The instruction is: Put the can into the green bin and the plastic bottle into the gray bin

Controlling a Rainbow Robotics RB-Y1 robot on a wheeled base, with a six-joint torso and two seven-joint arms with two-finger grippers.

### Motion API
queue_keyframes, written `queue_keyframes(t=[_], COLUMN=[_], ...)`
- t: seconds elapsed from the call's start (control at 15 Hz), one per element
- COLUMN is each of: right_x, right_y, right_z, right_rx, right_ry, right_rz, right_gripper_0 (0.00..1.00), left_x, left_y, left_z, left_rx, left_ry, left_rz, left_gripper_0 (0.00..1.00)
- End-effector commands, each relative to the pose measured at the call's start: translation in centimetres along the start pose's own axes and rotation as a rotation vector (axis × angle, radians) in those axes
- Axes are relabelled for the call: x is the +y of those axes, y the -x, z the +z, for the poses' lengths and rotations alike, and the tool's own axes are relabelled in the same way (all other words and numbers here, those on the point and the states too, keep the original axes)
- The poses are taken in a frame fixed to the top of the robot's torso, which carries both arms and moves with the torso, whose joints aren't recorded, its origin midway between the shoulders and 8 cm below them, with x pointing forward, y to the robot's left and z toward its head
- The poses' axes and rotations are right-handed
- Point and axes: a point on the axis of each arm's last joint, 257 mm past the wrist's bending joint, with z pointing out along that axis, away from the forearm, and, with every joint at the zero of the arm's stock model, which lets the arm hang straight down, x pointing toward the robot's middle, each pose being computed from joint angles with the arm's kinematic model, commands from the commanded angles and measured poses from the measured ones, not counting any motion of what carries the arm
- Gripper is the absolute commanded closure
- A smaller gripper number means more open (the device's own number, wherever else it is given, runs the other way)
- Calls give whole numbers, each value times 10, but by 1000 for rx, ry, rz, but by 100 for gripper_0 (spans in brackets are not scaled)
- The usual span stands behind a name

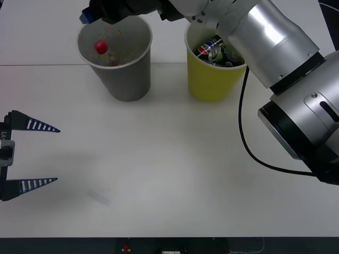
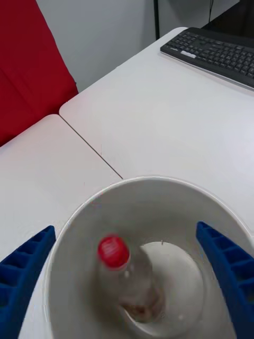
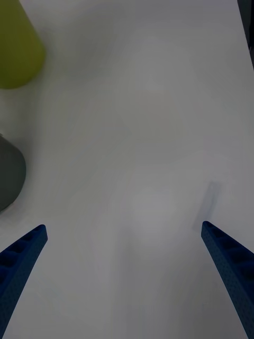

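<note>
while the right arm reached across the table (image 1: 169,174) in the front view, its right gripper (image 1: 106,13) hovered over the gray bin (image 1: 124,79), and the bottle (image 1: 103,50) stood inside, red cap up. the can (image 1: 214,50) lay in the green bin (image 1: 212,79) beside it. the left gripper (image 1: 32,154) waited near the table's left edge, jaws wide and empty.

from the right wrist, blue fingers (image 2: 24,265) were spread wide on either side of the gray bin (image 2: 79,212), holding nothing; the bottle (image 2: 127,275) leaned inside it. a keyboard (image 2: 217,50) sat far off.

from the left wrist, open fingers (image 3: 21,254) framed bare table, with both bins off to one side.

both items looked placed; the next move probably called for lifting the right arm clear without knocking the rim.
</note>
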Motion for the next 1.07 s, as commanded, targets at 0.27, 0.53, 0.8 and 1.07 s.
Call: queue_keyframes(t=[0.27, 0.53, 0.8, 1.07], right_x=[-6, -16, -24, -28], right_y=[-10, -25, -58, -104], right_z=[-30, -73, -128, -186], right_rx=[81, 101, 97, 92], right_ry=[27, 56, 63, 91], right_rz=[-33, -46, -103, -170], right_gripper_0=[0, 0, 0, 0], left_x=[0, 0, 0, 0], left_y=[0, 0, 0, 0], left_z=[0, 0, 0, 0], left_rx=[0, 0, 0, 0], left_ry=[0, 0, 0, 0], left_rz=[0, 0, 0, 0], left_gripper_0=[0, 0, 0, 0])
